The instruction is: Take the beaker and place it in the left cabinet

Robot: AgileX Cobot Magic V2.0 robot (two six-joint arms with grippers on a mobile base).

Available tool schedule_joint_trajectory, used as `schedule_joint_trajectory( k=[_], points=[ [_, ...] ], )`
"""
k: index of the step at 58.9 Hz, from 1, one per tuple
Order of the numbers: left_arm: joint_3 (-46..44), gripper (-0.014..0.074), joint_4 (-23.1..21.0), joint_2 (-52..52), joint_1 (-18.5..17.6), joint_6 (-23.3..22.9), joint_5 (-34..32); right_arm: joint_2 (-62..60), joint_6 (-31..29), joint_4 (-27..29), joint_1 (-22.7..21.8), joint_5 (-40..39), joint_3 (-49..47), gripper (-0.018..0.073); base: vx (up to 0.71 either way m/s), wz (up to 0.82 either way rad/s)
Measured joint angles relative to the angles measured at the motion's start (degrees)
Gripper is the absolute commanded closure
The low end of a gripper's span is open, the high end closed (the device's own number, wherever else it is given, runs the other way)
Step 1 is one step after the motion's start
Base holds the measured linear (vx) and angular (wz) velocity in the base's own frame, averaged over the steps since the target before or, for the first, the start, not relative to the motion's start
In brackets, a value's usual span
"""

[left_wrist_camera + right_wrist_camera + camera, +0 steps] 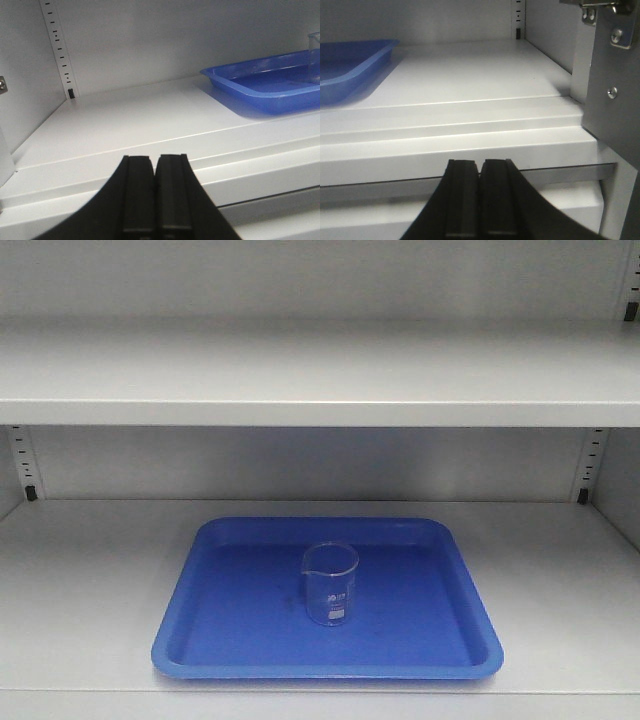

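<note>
Standing upright mid-tray (240, 640), the beaker (330, 583) is ungrasped; both hands clenched.

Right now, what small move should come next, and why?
Probably open the left gripper and reach toward the beaker. Both grippers look shut and empty in front of the shelf; the beaker stands upright in the blue tray, nearer the left arm.

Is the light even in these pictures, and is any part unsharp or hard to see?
Front view: soft even light, the beaker sharp on the blue tray. Left wrist view: the left claw dark and blurred, tray shadow on the shelf. Right wrist view: the right claw likewise dark.
</note>
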Motion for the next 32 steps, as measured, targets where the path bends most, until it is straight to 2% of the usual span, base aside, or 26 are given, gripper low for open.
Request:
schedule_joint_trajectory(
  k=[32],
  points=[
    [0.0,0.0595,0.0,0.0,0.0,0.0,0.0,0.0,0.14,0.0,0.0,0.0,0.0,0.0568,0.0,0.0]
  ],
)
